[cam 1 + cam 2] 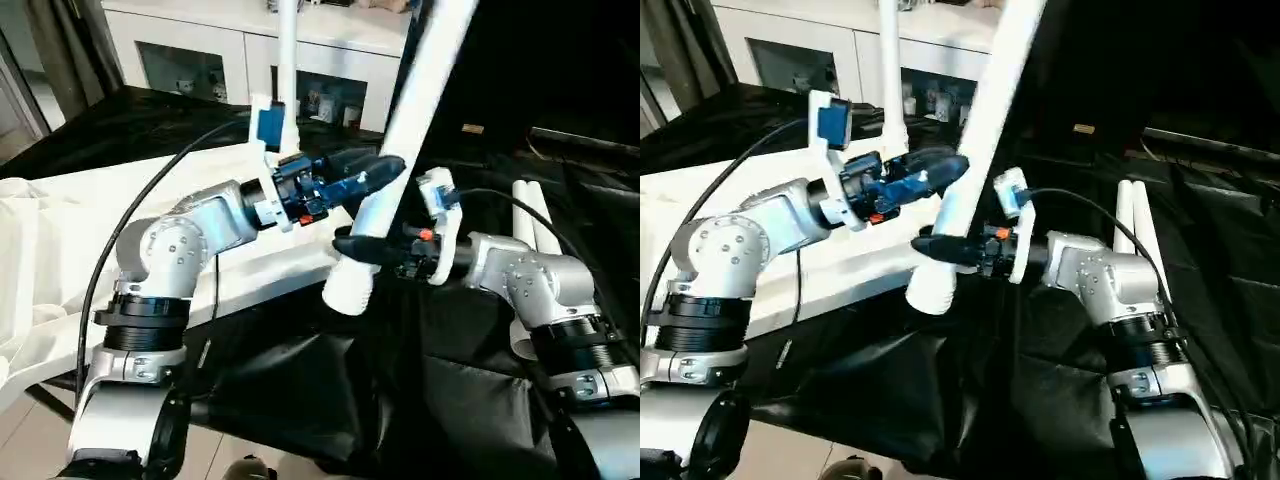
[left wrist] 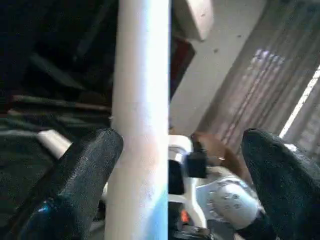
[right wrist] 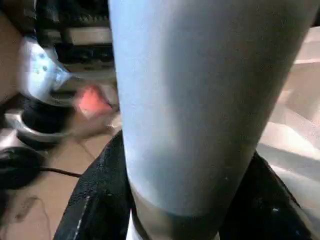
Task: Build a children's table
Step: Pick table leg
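A long white leg (image 1: 415, 100) slants up in front of me, thick end down. My right gripper (image 1: 352, 245) is shut on it near that thick end, and the right wrist view has a black finger (image 3: 95, 200) on each side of the tube. My left gripper (image 1: 378, 172) reaches the same leg a little higher up and is open. In the left wrist view one finger (image 2: 85, 170) lies beside the leg (image 2: 142, 100) and the other stands well apart. The white tabletop (image 1: 90, 230) lies at the left, with another leg (image 1: 287, 70) standing upright at its far corner.
Two more white legs (image 1: 535, 215) lie side by side on the black cloth (image 1: 330, 400) at the right. A white cabinet (image 1: 200, 50) with glass doors stands behind the tabletop. A black cable runs along my left arm.
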You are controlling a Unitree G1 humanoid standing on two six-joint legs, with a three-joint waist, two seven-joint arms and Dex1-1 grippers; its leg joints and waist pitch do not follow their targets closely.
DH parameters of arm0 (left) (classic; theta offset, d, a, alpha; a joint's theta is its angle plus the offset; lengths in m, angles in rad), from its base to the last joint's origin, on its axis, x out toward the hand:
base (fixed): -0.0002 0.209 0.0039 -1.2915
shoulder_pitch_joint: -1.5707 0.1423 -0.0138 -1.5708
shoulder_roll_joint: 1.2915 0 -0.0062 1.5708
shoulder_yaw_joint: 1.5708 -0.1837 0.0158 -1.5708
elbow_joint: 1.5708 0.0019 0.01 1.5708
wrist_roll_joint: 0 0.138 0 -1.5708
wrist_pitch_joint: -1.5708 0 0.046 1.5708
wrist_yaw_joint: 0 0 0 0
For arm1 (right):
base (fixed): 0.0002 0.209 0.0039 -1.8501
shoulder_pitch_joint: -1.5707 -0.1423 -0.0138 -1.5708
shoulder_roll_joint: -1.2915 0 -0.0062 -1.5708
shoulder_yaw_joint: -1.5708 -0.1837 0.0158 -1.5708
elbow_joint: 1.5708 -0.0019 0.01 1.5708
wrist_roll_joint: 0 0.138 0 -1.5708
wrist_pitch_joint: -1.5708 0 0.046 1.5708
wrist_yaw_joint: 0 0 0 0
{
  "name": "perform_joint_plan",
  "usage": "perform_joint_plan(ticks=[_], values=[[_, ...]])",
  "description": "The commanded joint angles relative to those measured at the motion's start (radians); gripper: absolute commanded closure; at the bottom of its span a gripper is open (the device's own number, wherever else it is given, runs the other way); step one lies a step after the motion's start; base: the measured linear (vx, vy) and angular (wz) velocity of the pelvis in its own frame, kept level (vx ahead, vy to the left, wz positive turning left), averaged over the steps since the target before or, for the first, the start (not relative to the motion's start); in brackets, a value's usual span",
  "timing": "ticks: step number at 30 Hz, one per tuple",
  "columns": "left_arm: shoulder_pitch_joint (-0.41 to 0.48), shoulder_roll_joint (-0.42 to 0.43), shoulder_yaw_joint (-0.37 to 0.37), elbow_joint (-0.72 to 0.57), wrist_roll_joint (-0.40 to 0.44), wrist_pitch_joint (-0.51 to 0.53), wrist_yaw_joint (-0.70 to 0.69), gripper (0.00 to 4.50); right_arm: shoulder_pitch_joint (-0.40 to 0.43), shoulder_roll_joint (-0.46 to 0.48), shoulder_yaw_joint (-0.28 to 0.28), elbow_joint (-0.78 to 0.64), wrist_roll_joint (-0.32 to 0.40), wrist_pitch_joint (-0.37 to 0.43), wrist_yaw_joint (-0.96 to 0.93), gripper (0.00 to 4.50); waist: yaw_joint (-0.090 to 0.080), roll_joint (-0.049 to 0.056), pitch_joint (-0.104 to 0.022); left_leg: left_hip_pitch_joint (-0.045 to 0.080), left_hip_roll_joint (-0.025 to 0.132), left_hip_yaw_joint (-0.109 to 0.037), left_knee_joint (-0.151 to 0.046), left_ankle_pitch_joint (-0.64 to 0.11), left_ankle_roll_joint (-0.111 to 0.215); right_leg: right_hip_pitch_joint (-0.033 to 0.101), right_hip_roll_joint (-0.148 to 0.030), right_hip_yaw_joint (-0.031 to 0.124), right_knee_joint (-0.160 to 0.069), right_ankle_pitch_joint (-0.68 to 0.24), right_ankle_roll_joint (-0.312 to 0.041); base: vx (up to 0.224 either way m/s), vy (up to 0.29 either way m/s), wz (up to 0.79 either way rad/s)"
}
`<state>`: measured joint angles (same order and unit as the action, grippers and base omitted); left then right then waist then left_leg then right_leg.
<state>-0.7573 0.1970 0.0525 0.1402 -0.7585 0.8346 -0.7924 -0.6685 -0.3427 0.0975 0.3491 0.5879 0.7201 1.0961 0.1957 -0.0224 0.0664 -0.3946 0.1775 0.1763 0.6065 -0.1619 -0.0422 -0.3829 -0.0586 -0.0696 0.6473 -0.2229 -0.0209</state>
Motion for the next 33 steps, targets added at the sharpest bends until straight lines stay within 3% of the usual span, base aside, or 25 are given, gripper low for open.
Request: perform_joint_plan(ticks=[1, 2, 3, 8, 15, 16, 18, 26, 33], values=[[-0.03, -0.003, -0.058, 0.001, 0.046, -0.01, 0.029, 0.0, -0.029, 0.009, 0.015, -0.031, -0.04, -0.033, -0.045, 2.61, -0.006, 0.012, -0.081, 0.031, 0.061, -0.028, -0.073, -0.188, -0.06, 0.04, -0.1, 0.056, -0.08, -0.097, -0.166, 0.0, 0.0, 0.0], [-0.028, 0.007, -0.092, 0.003, 0.107, -0.043, 0.055, 0.0, -0.038, 0.021, 0.013, -0.028, -0.06, -0.048, -0.08, 2.61, -0.007, 0.006, -0.081, 0.03, 0.06, -0.028, -0.074, -0.182, -0.057, 0.042, -0.098, 0.056, -0.079, -0.091, -0.16, 0.0, 0.0, 0.0], [-0.029, 0.002, -0.096, 0.01, 0.132, -0.051, 0.087, 0.0, -0.044, 0.03, 0.009, -0.031, -0.067, -0.051, -0.104, 2.61, -0.006, 0.008, -0.081, 0.03, 0.061, -0.029, -0.075, -0.179, -0.057, 0.04, -0.1, 0.057, -0.079, -0.089, -0.157, 0.0, 0.0, 0.0], [-0.038, -0.025, -0.1, 0.044, 0.208, -0.092, 0.186, 0.0, -0.055, 0.057, 0.019, -0.063, -0.103, -0.078, -0.169, 2.62, -0.005, 0.007, -0.083, 0.029, 0.06, -0.027, -0.072, -0.151, -0.054, 0.042, -0.099, 0.056, -0.075, -0.045, -0.157, 0.0, 0.0, 0.0], [-0.065, -0.085, -0.004, 0.102, 0.209, -0.128, 0.332, 0.7, -0.051, 0.093, 0.016, -0.095, -0.142, -0.096, -0.247, 2.62, -0.01, 0.007, -0.082, 0.026, 0.058, -0.027, -0.071, -0.167, -0.056, 0.045, -0.098, 0.056, -0.077, -0.037, -0.169, 0.0, 0.0, 0.0], [-0.07, -0.099, 0.024, 0.114, 0.208, -0.148, 0.372, 0.74, -0.049, 0.098, 0.014, -0.101, -0.142, -0.094, -0.257, 2.62, -0.015, 0.004, -0.08, 0.022, 0.056, -0.03, -0.074, -0.171, -0.051, 0.051, -0.099, 0.056, -0.077, -0.041, -0.152, 0.0, 0.0, 0.0], [-0.068, -0.112, 0.042, 0.118, 0.218, -0.169, 0.412, 0.91, -0.042, 0.104, 0.01, -0.113, -0.141, -0.089, -0.275, 2.62, -0.021, -0.001, -0.081, 0.028, 0.057, -0.028, -0.073, -0.167, -0.044, 0.047, -0.102, 0.056, -0.083, -0.065, -0.145, 0.0, 0.0, 0.0], [-0.07, -0.163, 0.118, 0.126, 0.168, -0.177, 0.469, 1.5, -0.035, 0.128, -0.009, -0.139, -0.147, -0.078, -0.307, 2.62, -0.029, 0.005, -0.08, 0.027, 0.058, -0.026, -0.072, -0.154, -0.036, 0.046, -0.099, 0.056, -0.079, -0.022, -0.175, 0.0, 0.0, 0.0], [-0.12, -0.139, 0.134, 0.202, 0.206, -0.216, 0.497, 2.12, -0.074, 0.124, -0.014, -0.107, -0.151, -0.087, -0.31, 2.62, -0.031, 0.001, -0.08, 0.028, 0.058, -0.027, -0.074, -0.156, -0.037, 0.046, -0.099, 0.057, -0.081, -0.046, -0.155, 0.0, 0.0, 0.0]])
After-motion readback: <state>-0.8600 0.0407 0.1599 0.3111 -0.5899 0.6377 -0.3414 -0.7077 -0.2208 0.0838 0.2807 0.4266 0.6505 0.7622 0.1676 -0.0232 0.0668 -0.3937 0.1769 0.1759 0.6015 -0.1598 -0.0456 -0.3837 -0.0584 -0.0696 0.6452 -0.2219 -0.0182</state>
